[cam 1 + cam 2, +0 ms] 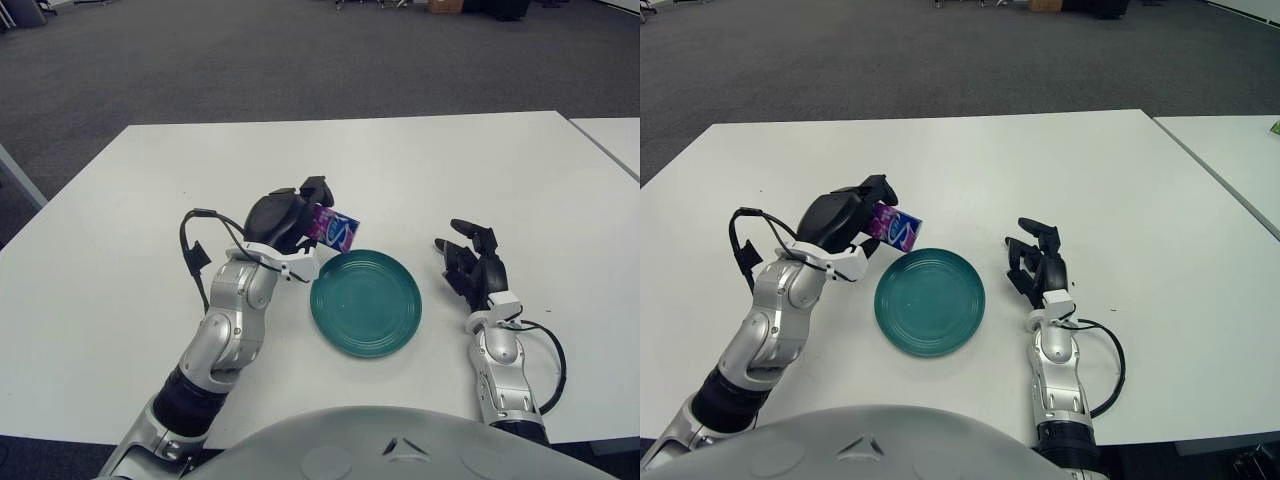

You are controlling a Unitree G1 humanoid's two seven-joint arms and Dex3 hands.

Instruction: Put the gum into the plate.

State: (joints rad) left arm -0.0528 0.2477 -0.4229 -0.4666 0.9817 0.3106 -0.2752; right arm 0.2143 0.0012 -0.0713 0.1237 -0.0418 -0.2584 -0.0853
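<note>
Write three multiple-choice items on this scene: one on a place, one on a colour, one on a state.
1. Where is the gum pack?
A. in the left hand, by the plate's far left rim
B. flat on the plate
C. beside the right hand

2. What colour is the plate?
A. red
B. teal
C. white

3. How is the right hand?
A. gripping the plate
B. holding the gum
C. open, holding nothing

Answers: 1 A, the fingers clasp the pack; 2 B, its surface is teal; 3 C, its fingers are spread to the right of the plate.
</note>
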